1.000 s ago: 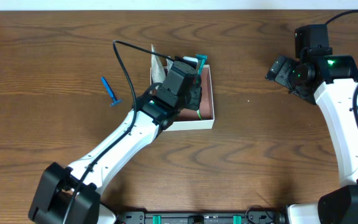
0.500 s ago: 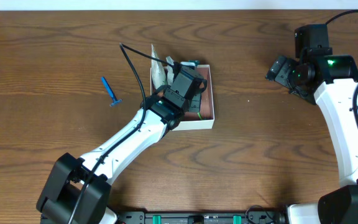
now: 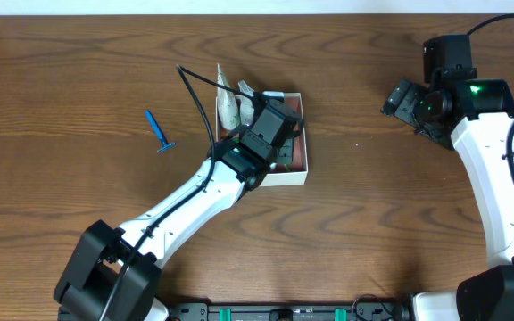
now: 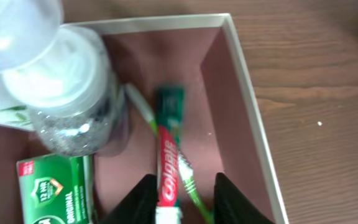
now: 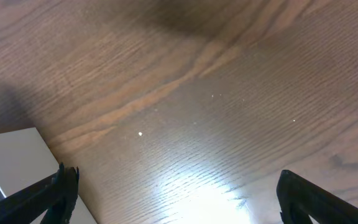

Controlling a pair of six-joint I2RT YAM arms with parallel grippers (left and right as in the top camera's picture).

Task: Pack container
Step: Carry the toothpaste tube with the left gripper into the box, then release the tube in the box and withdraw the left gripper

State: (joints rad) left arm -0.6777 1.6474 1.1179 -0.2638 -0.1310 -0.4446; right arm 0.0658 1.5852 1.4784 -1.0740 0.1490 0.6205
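The shallow square white-walled box with a reddish-brown inside (image 3: 299, 152) sat near the middle of the wooden table (image 3: 78, 71). The left end effector (image 4: 185, 182) hung over it, jaws parted wider than the red, white and green toothpaste tube (image 4: 168, 155) lying between them. The right end effector (image 5: 179, 193) hovered wide open, well apart.

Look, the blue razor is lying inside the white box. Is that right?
Not quite. The blue razor is lying on the wooden table, off to the left of the white box, not inside it. The overhead view shows it out there by itself.
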